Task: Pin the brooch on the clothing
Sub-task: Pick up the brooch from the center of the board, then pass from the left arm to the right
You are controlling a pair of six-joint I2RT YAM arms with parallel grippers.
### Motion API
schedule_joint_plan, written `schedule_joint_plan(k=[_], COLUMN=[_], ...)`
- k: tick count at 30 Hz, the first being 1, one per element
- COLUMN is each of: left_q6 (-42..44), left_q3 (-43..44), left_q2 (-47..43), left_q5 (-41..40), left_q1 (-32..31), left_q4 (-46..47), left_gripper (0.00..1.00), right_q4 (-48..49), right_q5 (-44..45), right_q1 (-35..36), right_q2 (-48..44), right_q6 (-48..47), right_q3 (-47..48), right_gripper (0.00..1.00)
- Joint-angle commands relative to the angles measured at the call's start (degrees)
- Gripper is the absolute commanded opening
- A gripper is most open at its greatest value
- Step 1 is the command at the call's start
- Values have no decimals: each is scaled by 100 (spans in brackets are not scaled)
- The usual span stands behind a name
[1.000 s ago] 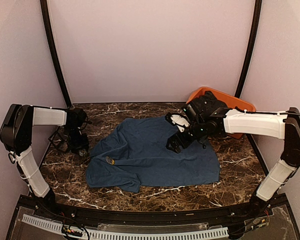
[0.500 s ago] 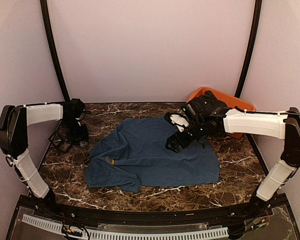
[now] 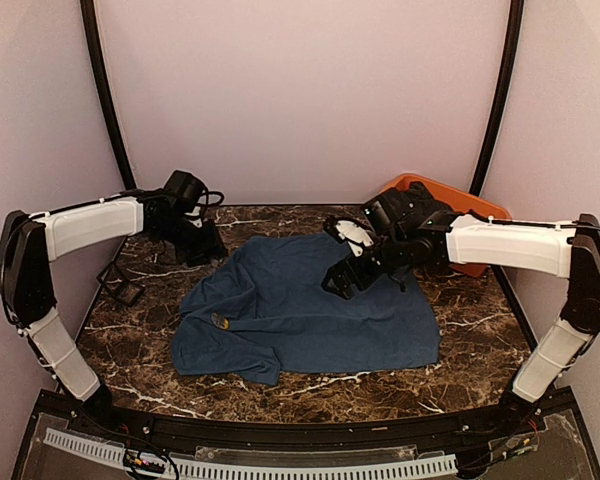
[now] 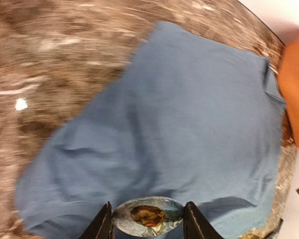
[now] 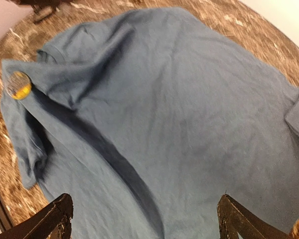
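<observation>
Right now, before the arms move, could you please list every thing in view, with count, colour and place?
T-shirt: one, dark navy, rumpled, mid-table.
brooch on the shirt: one, silvery with an amber centre, near-left part.
held brooch: one, same colours, between the left fingers.
orange tub: one, orange, far right.
black object: one, left of the shirt, unidentifiable.
table: one, dark brown marble.
left gripper: closed on the held brooch.
right gripper: open, above the shirt.
</observation>
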Motion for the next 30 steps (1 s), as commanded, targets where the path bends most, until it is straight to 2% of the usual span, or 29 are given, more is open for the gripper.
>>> schedule_joint_plan(k=[1, 4, 8, 15, 21, 30], left_q6=[-427, -526, -675, -1108, -1569, -1757], left_q3=[279, 501, 597, 69, -477, -630], left_q2=[610, 1013, 1536, 1892, 1895, 1812], left_q5=[631, 796, 1149, 1602, 1900, 1907], left_q1=[-559, -975, -1319, -1561, -1569, -1569], left_q4=[805, 1262, 1796, 3241, 4258, 4581], left_gripper=[39, 40, 45, 47, 48, 48], right_q4=[1185, 1560, 1447, 1300, 1661, 2547], right_q5=[-744, -749, -381, 39, -256, -1003], right_q1=[52, 52, 51, 53, 51, 51], right_q2=[-188, -337, -449, -283, 293, 984], right_q6=[231, 361, 373, 453, 642, 1220], right_q3=[-276, -517, -644, -833, -802, -729], right_gripper=[99, 99, 99, 99, 99, 99])
